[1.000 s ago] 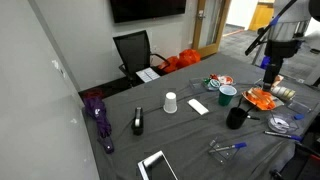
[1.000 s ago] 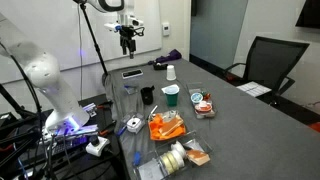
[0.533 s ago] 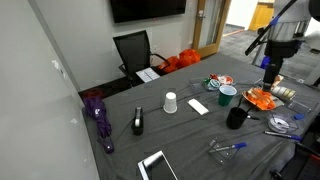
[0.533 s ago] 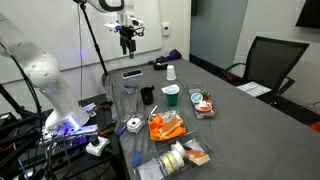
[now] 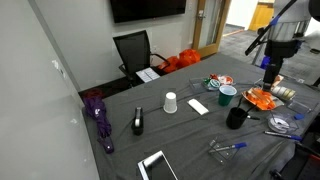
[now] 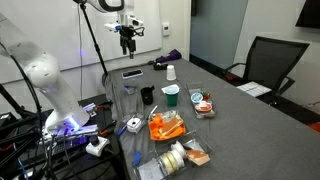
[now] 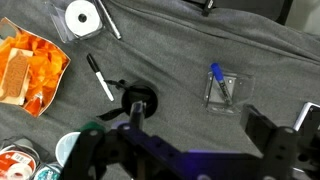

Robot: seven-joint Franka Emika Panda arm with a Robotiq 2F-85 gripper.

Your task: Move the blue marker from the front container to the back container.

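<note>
The blue marker [image 7: 218, 79] lies in the small clear tray [image 7: 224, 91] on the grey table; both also show in an exterior view, marker [image 5: 232, 148] in tray [image 5: 222, 151], near the table's front edge. A black cup [image 7: 138, 102] stands apart from the tray and also shows in both exterior views [image 5: 236, 117] [image 6: 147, 95]. My gripper [image 7: 195, 120] is open and empty. It hangs high above the table in both exterior views [image 5: 271, 68] [image 6: 127, 42], well clear of the tray and the cup.
A green mug [image 5: 227, 95], a white cup [image 5: 170, 102], a white phone [image 5: 198, 107], an orange bag [image 5: 262, 98], a tablet [image 5: 155, 165] and a purple umbrella [image 5: 98, 112] lie on the table. A loose black marker [image 7: 100, 77] and a tape roll [image 7: 80, 17] lie near the cup.
</note>
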